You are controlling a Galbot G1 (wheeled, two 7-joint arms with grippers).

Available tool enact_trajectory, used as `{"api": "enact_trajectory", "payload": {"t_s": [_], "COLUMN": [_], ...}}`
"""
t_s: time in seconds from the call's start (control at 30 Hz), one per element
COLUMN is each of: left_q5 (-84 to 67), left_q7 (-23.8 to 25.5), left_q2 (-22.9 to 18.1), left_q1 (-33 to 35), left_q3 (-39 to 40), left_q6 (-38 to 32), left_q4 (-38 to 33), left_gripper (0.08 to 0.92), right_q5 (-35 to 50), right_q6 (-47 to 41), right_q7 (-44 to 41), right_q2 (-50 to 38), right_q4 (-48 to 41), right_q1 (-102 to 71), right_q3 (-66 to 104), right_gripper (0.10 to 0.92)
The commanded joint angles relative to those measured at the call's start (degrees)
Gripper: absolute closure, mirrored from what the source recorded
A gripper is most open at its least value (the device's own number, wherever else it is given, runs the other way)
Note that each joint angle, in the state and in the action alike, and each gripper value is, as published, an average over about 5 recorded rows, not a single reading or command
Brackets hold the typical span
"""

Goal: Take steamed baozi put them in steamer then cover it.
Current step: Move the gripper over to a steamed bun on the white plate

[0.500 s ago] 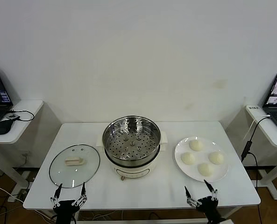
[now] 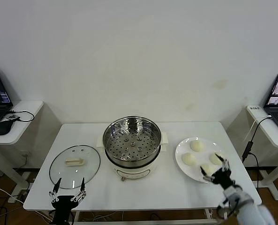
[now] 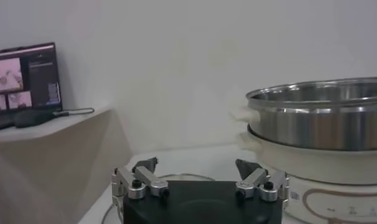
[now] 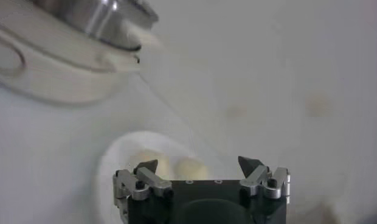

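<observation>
The steamer (image 2: 132, 149) stands in the middle of the white surface (image 2: 143, 192), a shiny perforated metal basket sitting on a cream-white pot. The basket is uncovered and holds nothing.

To the steamer's right lies a flat white plate (image 2: 182, 164) with four round pale buns (image 2: 197, 146) on it. Three of them show clearly: one at the back of the plate, one on the side nearest the steamer, and one on the far side. The fourth, at the front of the plate, is partly hidden.

The right gripper (image 2: 213, 169) hangs over the front part of that plate, right of the steamer, with its fingers (image 2: 220, 157) spread apart and nothing between them. The partly hidden bun sits just under it. In the right wrist view the same gripper (image 4: 202, 167) shows its two fingertips wide apart, with the plate and pale buns (image 4: 170, 165) below and the pot's side (image 4: 61, 67) farther off.

To the steamer's left lies the glass lid (image 2: 74, 166), flat on the surface, its small beige handle facing up.

The left gripper (image 2: 68, 186) sits at the front edge of the surface, left of the steamer and just in front of the lid. Its fingers (image 3: 146, 165) are spread and empty. The left wrist view shows the steamer (image 3: 316, 125) beyond it.
</observation>
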Motion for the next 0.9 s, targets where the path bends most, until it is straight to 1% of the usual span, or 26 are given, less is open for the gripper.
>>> {"api": "enact_trajectory", "payload": {"t_s": [0.03, 0.17, 0.27, 0.37, 0.57, 0.67, 0.9], "left_q5": [1.82, 2.09, 2.07, 2.05, 2.02, 1.97, 1.77], "left_q7": [0.92, 0.98, 1.06, 1.13, 1.15, 1.19, 1.22], "left_q2": [-0.24, -0.20, -0.03, 0.12, 0.41, 0.64, 1.17], "left_q1": [-0.46, -0.74, -0.79, -0.76, -0.99, -1.17, -1.18], "left_q3": [-0.22, -0.26, -0.53, -0.75, -1.00, -1.30, -1.86], "left_q6": [0.33, 0.18, 0.15, 0.09, -0.03, -0.10, -0.12], "left_q4": [0.37, 0.51, 0.58, 0.82, 1.44, 1.71, 1.99], "left_gripper": [0.177, 0.177, 0.177, 0.177, 0.177, 0.177, 0.177], "right_q5": [-3.49, -0.62, 0.69, 0.76, -3.27, -3.99, -4.10], "right_q6": [-1.08, 0.79, 2.30, 4.31, 9.26, 10.68, 11.20], "right_q7": [-14.72, -18.07, -21.15, -25.03, -32.23, -34.66, -35.38], "right_q2": [-16.20, -15.91, -13.39, -10.38, -5.04, -2.75, 1.44], "right_q4": [-13.59, -22.71, -29.12, -34.34, -43.51, -46.73, -51.64], "right_q1": [29.07, 44.36, 54.19, 60.35, 67.34, 68.63, 67.85], "right_q3": [-17.30, -32.83, -43.49, -51.02, -59.97, -62.11, -62.66], "right_gripper": [0.202, 0.203, 0.203, 0.203, 0.203, 0.202, 0.203]}}
